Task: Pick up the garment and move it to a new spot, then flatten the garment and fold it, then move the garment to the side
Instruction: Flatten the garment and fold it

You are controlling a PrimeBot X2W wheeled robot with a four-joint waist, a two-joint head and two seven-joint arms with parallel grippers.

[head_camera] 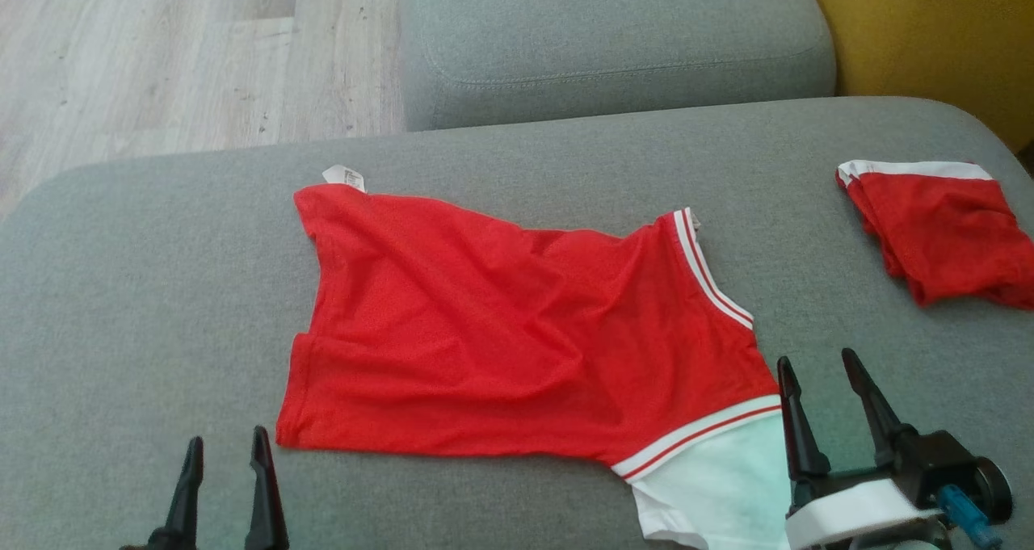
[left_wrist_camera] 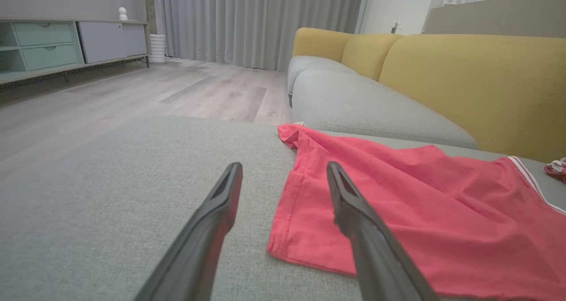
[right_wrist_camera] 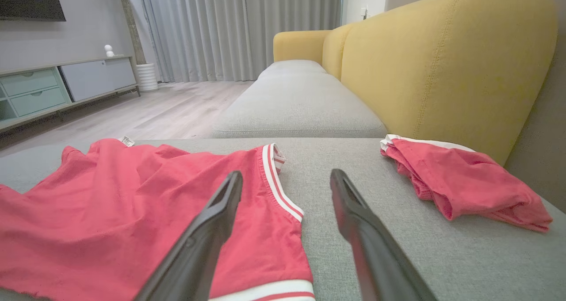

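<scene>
The garment (head_camera: 517, 332) is a red top with white-and-red striped trim and a white panel at its near right corner, spread out on the grey sofa seat (head_camera: 145, 291). It also lies in the left wrist view (left_wrist_camera: 420, 203) and the right wrist view (right_wrist_camera: 132, 212). My left gripper (head_camera: 226, 445) stands open at the lower left, just short of the garment's near left hem, with nothing between its fingers (left_wrist_camera: 221, 203). My right gripper (head_camera: 820, 360) is open beside the garment's right striped edge, its fingers (right_wrist_camera: 353, 212) empty.
A second red piece with a white band (head_camera: 941, 231) lies folded at the seat's right end. Another grey seat cushion (head_camera: 614, 41) and a yellow backrest (head_camera: 929, 25) are beyond. Wooden floor (head_camera: 186, 57) lies off the far left edge.
</scene>
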